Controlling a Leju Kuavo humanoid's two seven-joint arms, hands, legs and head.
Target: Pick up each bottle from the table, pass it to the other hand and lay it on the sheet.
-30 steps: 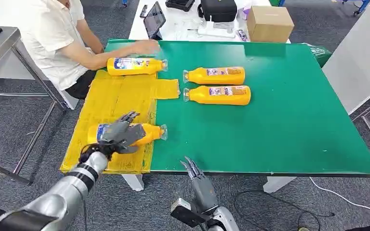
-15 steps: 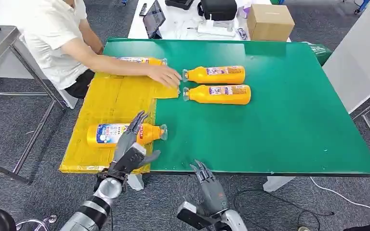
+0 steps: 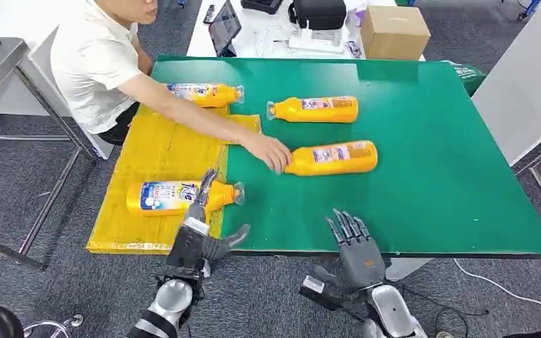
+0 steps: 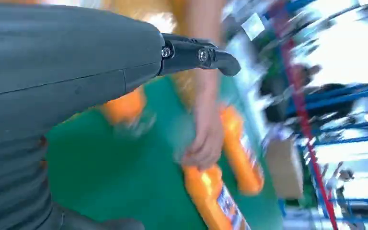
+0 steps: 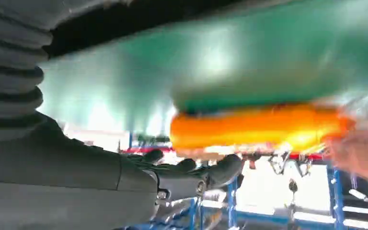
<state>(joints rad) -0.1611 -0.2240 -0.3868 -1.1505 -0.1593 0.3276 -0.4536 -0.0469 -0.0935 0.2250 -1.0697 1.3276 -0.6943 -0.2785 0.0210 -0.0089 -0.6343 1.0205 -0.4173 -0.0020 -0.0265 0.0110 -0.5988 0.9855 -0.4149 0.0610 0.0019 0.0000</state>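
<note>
Near table edge (image 3: 394, 251): both empty hands (image 3: 199, 239).

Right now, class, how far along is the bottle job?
Done: one bottle lies on the yellow sheet; another lies at its far edge. In hand: nothing; the left hand and right hand hold no bottle. A person's hand touches the nearer bottle on the green table. Left: that one and the far bottle.

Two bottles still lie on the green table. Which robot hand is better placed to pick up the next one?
Probably the right robot hand. It is open at the table's near edge, almost below the nearer bottle, which a person's hand touches at the cap end. The left robot hand is by the yellow sheet, farther away.
</note>
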